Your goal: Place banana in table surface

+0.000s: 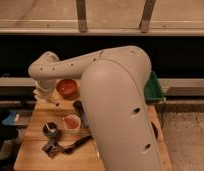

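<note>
The banana shows in the camera view; it is held in my gripper. The light-brown wooden table surface fills the lower left. My large white arm reaches from the lower right over the table to an elbow at the upper left, then bends down. My gripper hangs at the table's far left edge, just left of a red bowl. It holds the banana.
On the table stand a pinkish cup, a dark can, a dark block and black utensils near the front. A green tray shows at the right behind my arm. A blue object lies left of the table.
</note>
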Tool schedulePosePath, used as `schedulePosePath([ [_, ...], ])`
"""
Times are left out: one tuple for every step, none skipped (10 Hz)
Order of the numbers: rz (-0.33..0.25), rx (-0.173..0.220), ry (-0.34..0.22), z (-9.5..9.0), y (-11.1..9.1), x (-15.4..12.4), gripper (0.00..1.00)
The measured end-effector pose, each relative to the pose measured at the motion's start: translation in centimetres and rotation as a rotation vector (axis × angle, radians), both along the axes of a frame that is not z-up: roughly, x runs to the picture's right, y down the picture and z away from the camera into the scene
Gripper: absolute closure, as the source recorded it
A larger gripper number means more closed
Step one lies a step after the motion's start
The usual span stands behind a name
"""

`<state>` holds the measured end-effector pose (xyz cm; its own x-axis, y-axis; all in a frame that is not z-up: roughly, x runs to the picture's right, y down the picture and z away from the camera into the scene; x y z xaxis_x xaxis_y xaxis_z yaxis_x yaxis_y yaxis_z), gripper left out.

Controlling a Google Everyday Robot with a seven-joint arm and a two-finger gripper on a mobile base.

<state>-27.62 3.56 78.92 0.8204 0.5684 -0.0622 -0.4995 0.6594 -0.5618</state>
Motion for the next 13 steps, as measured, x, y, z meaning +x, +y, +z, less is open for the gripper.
schedulePosePath([
  [-0.009, -0.034, 0.001, 1.1, 1.1, -0.3, 0.98],
  [-0.021, -0.076, -0.009, 2.2, 2.7, -1.2, 0.98],
  [-0.026, -0.103, -0.017, 2.9, 3.8, -1.7, 0.98],
  [-0.019, -0.148, -0.027, 4.2, 5.3, -1.9, 0.95],
  [-0.006, -0.185, -0.036, 5.3, 6.4, -1.7, 0.87],
  [0.005, -0.208, -0.042, 6.0, 6.9, -1.5, 0.78],
  [0.011, -0.235, -0.049, 6.5, 7.4, -1.5, 0.67],
  [0.018, -0.258, -0.062, 7.0, 7.9, -1.8, 0.57],
  [0.018, -0.282, -0.068, 7.5, 8.4, -1.8, 0.47],
  [0.019, -0.297, -0.073, 7.8, 8.7, -1.9, 0.37],
  [0.019, -0.314, -0.074, 8.2, 9.0, -1.9, 0.27],
  [0.019, -0.325, -0.075, 8.4, 9.3, -2.0, 0.21],
  [0.018, -0.328, -0.075, 8.4, 9.3, -2.0, 0.2],
])
